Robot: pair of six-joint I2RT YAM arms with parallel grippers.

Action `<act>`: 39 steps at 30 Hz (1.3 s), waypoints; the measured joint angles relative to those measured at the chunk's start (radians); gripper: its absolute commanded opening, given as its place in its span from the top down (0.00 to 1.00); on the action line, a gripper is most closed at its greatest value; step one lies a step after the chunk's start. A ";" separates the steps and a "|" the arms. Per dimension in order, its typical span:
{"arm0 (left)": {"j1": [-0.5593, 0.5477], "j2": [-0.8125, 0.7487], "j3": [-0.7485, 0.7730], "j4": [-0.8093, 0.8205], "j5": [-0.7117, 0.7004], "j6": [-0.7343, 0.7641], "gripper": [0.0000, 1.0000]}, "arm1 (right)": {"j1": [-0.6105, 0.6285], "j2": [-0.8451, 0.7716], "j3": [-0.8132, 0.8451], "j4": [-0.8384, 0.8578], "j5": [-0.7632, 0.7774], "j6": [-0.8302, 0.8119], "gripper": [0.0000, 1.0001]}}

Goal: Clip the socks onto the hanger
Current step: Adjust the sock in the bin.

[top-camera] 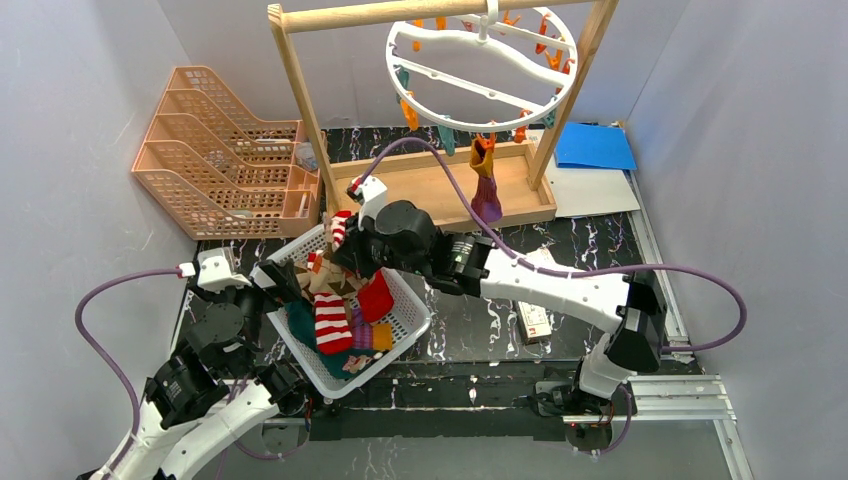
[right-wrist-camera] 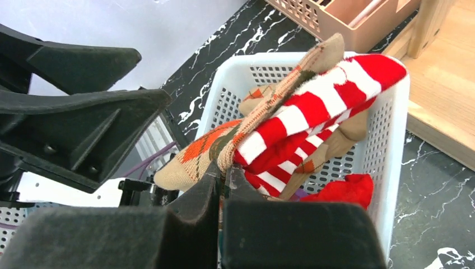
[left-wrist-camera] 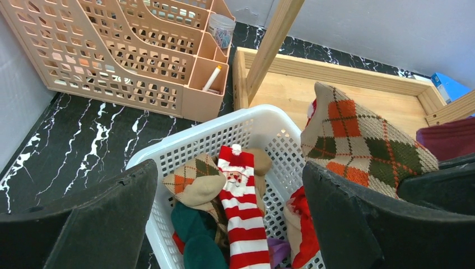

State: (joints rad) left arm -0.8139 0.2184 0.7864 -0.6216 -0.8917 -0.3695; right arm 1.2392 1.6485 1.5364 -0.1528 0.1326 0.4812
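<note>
Insp. note: R claw (right-wrist-camera: 221, 182) is clenched on the argyle sock (right-wrist-camera: 207, 148), pinched near mid-length. A red/white striped sock (right-wrist-camera: 313, 106) hangs against it and appears caught in the same pinch; unconfirmed. Both are lifted just above the white basket (top-camera: 405, 335), at approx. 7 o'clock on the counter (top-camera: 480, 330). L claw (left-wrist-camera: 229, 168) is released, jaws wide, holding nothing, hovering at the basket's 9 o'clock rim. The hanger (top-camera: 480, 70) hangs from the wooden rack (top-camera: 420, 195) at 12 o'clock, well apart from the basket. Handling, as judged: socks are light, soft and limp. They will droop and fold, cling to neighbours, and offer no stiff edge. Recommend taking hold at the cuff, single layer, so the free edge presents to a clip; shake off or strip the 2nd sock before clipping. Clips dangle and will likely swing when pushed. Count: 1 hanger; 1 basket; 1 maroon sock (top-camera: 486, 190) on the hanger at its 6 o'clock side; 2 socks at R claw; at least 5 more in the basket, incl. Santa-stripe sock (left-wrist-camera: 241, 224), teal sock (left-wrist-camera: 193, 235) and red sock (right-wrist-camera: 341, 190). Pile overlaps, so exact no. unclear. Clips: several orange and teal, not countable.
</note>
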 measured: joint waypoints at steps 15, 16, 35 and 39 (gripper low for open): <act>0.000 0.034 0.031 -0.001 -0.010 0.016 0.02 | 0.000 0.030 -0.201 0.050 -0.004 -0.008 0.40; 0.000 0.037 0.043 0.000 -0.013 0.021 0.02 | 0.000 0.038 -0.189 0.058 -0.010 -0.015 0.40; 0.000 0.007 0.152 -0.009 -0.101 0.071 0.02 | 0.007 0.495 0.236 -0.033 -0.161 -0.051 0.02; 0.000 -0.001 0.152 -0.016 -0.100 0.064 0.02 | 0.016 0.363 0.071 -0.077 -0.076 -0.059 0.01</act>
State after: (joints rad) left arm -0.8139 0.2173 0.9386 -0.6373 -0.9916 -0.3050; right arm 1.2549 2.0117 1.6077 -0.2295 0.0570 0.4225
